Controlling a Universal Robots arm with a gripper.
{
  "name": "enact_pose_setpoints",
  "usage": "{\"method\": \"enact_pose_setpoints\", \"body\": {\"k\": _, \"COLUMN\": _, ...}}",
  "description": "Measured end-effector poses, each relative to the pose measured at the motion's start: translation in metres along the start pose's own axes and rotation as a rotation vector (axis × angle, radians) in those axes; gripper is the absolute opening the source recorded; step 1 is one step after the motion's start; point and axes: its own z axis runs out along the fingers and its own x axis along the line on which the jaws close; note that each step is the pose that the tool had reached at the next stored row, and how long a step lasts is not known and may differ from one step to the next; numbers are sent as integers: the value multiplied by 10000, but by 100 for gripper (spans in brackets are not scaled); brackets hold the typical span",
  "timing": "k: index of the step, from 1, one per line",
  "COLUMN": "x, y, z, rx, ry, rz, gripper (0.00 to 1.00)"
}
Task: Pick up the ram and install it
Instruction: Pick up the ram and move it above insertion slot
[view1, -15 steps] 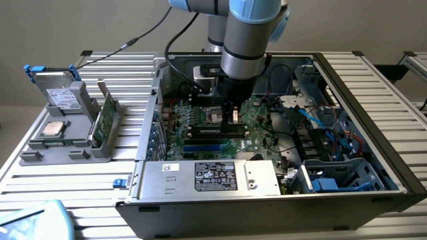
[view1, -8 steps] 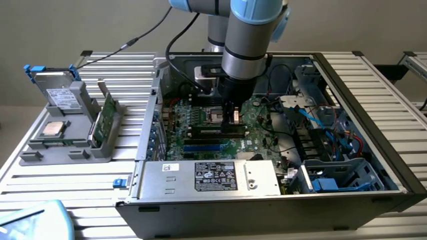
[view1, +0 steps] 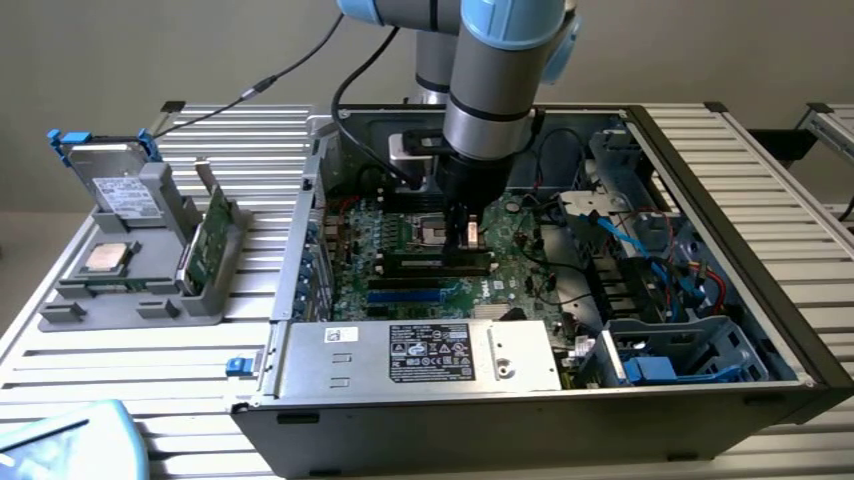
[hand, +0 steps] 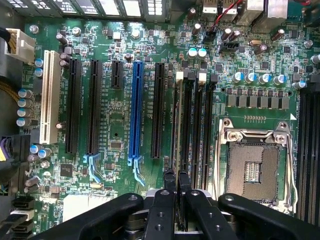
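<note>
One tool (hand: 176, 176) reaches down into the open computer case (view1: 747, 330) on the desk (view1: 134, 400). Its fingers pinch the ram (hand: 176, 145), which we see edge-on, low over the motherboard (hand: 115, 130). The ram runs along the black memory slots (hand: 196, 125) beside the processor socket (hand: 252, 165). We cannot tell whether it is seated.

The ribbed silver metal table (view1: 767, 165) is carrying an open black desktop computer case (view1: 534, 432) across its middle. Toward the exterior view's left, a grey plastic parts holder (view1: 123, 300) is resting on the slats, and a pale blue object (view1: 70, 448) is lying at the near corner.
</note>
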Motion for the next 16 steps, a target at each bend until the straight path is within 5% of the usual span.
{"method": "enact_pose_setpoints", "body": {"k": 10, "x": -2, "y": -2, "z": 16, "rx": -1, "ry": 0, "rz": 0, "gripper": 13}}
{"method": "enact_pose_setpoints", "body": {"k": 16, "x": -2, "y": -5, "z": 15, "rx": 3, "ry": -93, "rz": -7, "gripper": 13}}
